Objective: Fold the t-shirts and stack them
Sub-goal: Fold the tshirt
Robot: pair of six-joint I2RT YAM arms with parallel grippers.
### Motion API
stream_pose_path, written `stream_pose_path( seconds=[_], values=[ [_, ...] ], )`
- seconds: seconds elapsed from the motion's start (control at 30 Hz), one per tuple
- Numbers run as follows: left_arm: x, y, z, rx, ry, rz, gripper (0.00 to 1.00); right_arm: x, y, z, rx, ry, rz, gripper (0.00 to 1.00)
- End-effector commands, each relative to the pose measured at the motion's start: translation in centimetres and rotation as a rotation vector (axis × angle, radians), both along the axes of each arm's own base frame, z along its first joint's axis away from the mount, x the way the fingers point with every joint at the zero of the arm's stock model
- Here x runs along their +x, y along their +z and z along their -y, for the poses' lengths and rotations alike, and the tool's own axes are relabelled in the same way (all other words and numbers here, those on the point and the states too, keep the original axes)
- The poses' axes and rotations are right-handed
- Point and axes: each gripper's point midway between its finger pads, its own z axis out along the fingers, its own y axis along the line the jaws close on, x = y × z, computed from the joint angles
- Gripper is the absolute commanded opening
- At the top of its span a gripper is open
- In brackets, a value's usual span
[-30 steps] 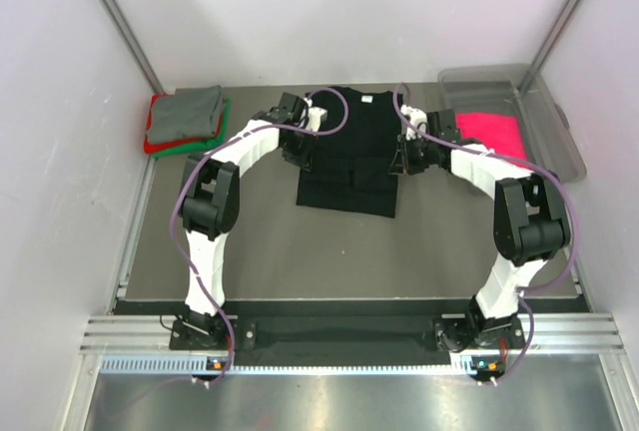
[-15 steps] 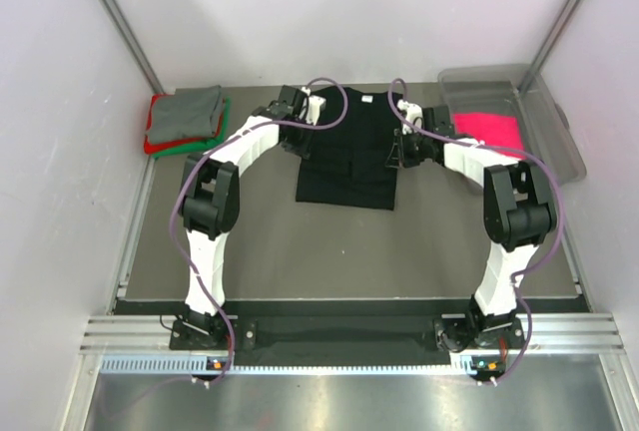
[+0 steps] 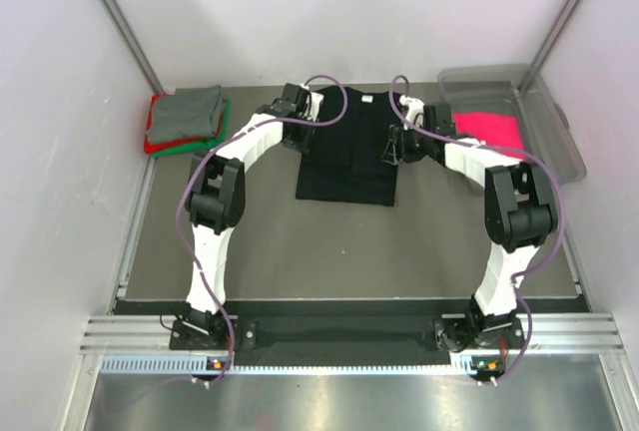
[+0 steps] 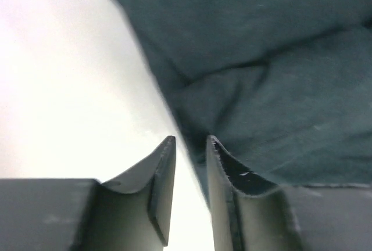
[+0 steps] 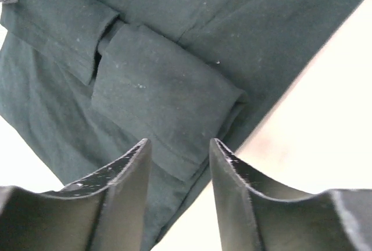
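The black t-shirt (image 3: pixel 346 157) lies flat on the table (image 3: pixel 300 251), its neck pointing away from the arm bases and a sleeve (image 5: pixel 157 106) folded in over its body. The left gripper (image 3: pixel 299 140) sits at the shirt's left edge. In the wrist view its fingers (image 4: pixel 164 175) stand a narrow gap apart, with bright table showing between them and no cloth pinched. The right gripper (image 3: pixel 390 148) is at the shirt's right edge with its jaws spread. The folded sleeve lies below the gap, ungripped. Well to the left of the shirt is a folded stack with the grey tee (image 3: pixel 187 107) on top of the red tee (image 3: pixel 155 130) and the green tee (image 3: pixel 200 145). To the right of the shirt, the hot-pink tee (image 3: pixel 489 130) lies in a clear bin (image 3: pixel 559 132).
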Motion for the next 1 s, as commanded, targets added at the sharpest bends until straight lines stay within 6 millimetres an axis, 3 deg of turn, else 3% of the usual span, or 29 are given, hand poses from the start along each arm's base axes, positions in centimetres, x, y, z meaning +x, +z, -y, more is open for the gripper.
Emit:
stream_pose_path(
  seconds=[0.0, 0.03, 0.07, 0.1, 0.17, 0.2, 0.27, 0.3, 0.37, 0.5, 0.97],
  values=[
    [2.8, 6.0, -1.9, 0.047, 0.096, 0.176, 0.35, 0.0, 4.6, 1.8, 0.011, -0.045, 0.118, 0.47],
    [2.7, 6.7, -2.6, 0.067, 0.117, 0.190, 0.38, -0.6, 5.2, 2.0, 0.020, -0.050, 0.126, 0.48],
    [2.6, 7.4, -3.7, 0.109, 0.162, 0.207, 0.47, -1.5, 6.9, 2.2, 0.037, -0.050, 0.153, 0.49],
    [1.7, 8.7, -4.4, 0.114, 0.187, 0.216, 0.54, -2.8, 6.2, 2.2, 0.049, -0.039, 0.116, 0.50],
    [-0.2, 8.9, -5.5, 0.057, 0.244, 0.168, 0.66, -5.2, 5.4, 1.9, 0.069, -0.019, 0.020, 0.50],
    [-3.0, 8.3, -4.6, -0.044, 0.191, 0.101, 0.70, -6.3, 4.9, 1.4, 0.095, 0.008, -0.032, 0.50],
    [-4.8, 7.9, -4.9, -0.211, 0.206, 0.015, 0.72, -8.2, 3.1, 1.1, 0.120, 0.021, -0.163, 0.50],
    [-6.7, 6.9, -4.7, -0.278, 0.192, -0.061, 0.72, -9.0, 2.8, 0.7, 0.147, 0.044, -0.199, 0.50],
    [-8.5, 6.4, -4.3, -0.411, 0.177, -0.165, 0.74, -9.5, 1.9, 0.8, 0.181, 0.016, -0.250, 0.50],
    [-11.2, 3.3, -4.5, -0.508, 0.204, -0.324, 0.73, -10.2, 0.4, 0.5, 0.269, -0.023, -0.341, 0.53],
    [-12.2, -2.1, -3.0, -0.606, 0.271, -0.527, 0.65, -11.7, -3.1, 0.5, 0.360, -0.121, -0.487, 0.59]
  ],
)
